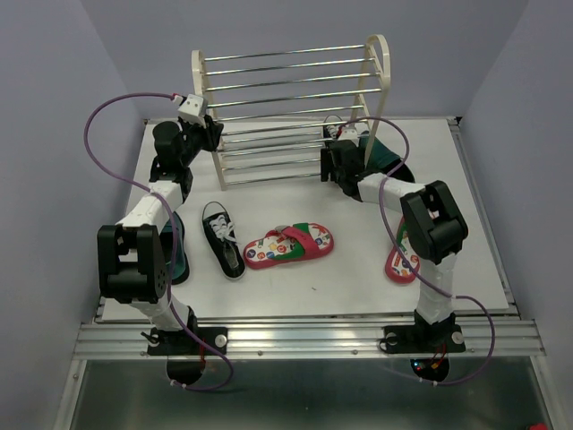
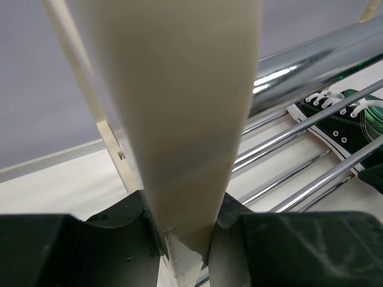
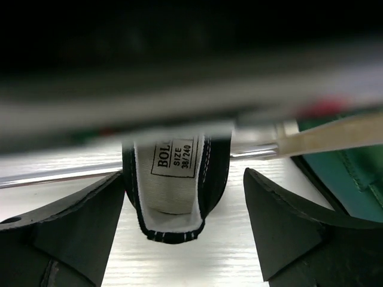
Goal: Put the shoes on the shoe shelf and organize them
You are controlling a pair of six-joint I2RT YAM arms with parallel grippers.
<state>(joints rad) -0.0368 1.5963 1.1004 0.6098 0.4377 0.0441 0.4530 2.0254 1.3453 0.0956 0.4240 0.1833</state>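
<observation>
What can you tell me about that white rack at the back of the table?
The shoe shelf is a cream-white rack, plastic-looking, with two arched side panels joined by several tiers of thin shiny metal rods. It stands upright at the table's far edge. The left gripper is clamped on its left panel, and a black sneaker lies among its lower rods.

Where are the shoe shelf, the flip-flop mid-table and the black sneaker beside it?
shoe shelf (image 1: pixel 383 67), overhead view, right arched side panel.
flip-flop (image 1: pixel 300 238), overhead view, its red strap.
black sneaker (image 1: pixel 224 236), overhead view, its white laces.
</observation>
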